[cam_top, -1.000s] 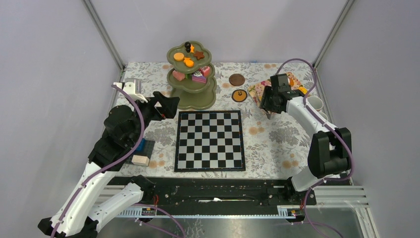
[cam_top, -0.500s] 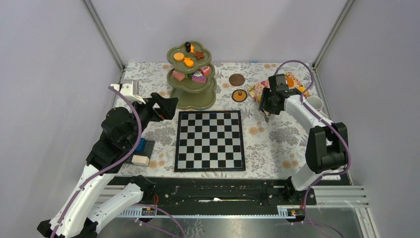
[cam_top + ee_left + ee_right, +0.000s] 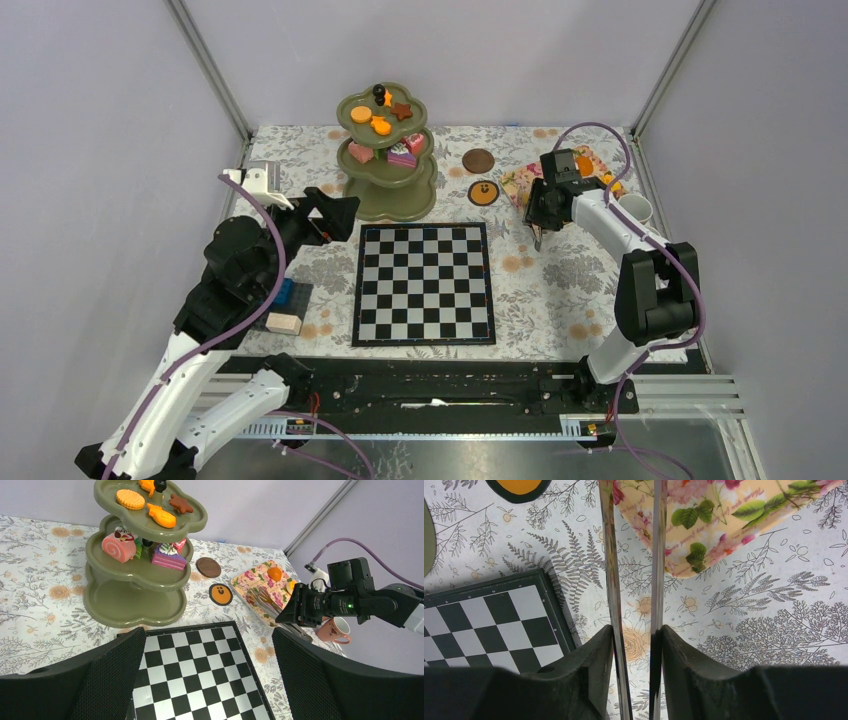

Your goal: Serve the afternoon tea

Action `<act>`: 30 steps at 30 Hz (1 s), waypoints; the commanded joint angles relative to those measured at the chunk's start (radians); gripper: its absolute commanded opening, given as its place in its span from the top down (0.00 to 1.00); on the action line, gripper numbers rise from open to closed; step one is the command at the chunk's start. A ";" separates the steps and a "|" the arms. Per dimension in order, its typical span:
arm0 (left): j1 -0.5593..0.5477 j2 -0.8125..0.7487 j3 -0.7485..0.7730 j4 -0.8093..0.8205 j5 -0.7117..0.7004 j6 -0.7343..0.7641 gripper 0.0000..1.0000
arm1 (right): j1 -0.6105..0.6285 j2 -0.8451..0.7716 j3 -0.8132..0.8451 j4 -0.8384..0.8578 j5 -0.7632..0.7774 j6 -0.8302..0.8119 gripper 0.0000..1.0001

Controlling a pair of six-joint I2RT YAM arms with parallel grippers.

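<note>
Close by right gripper (image 3: pixel 636 645) tongs (image 3: pixel 607 555), orange pastry (image 3: pixel 274 573).

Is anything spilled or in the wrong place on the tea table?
Nothing is spilled or tipped over. The brown coaster and the orange-faced coaster lie on the bare tablecloth between the green stand and the floral tray. The stand's bottom tier looks bare.
</note>
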 commanded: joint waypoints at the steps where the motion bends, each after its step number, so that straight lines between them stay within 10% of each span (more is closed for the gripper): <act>1: -0.002 -0.008 0.012 0.026 -0.001 -0.006 0.01 | -0.001 -0.033 0.030 -0.001 0.013 0.007 0.59; 15: -0.002 -0.027 0.010 0.011 -0.013 0.004 0.01 | -0.024 -0.169 -0.034 0.061 0.107 0.019 0.68; 30: -0.003 -0.035 0.026 0.004 -0.027 0.003 0.01 | -0.071 -0.273 0.005 0.200 -0.146 0.085 0.68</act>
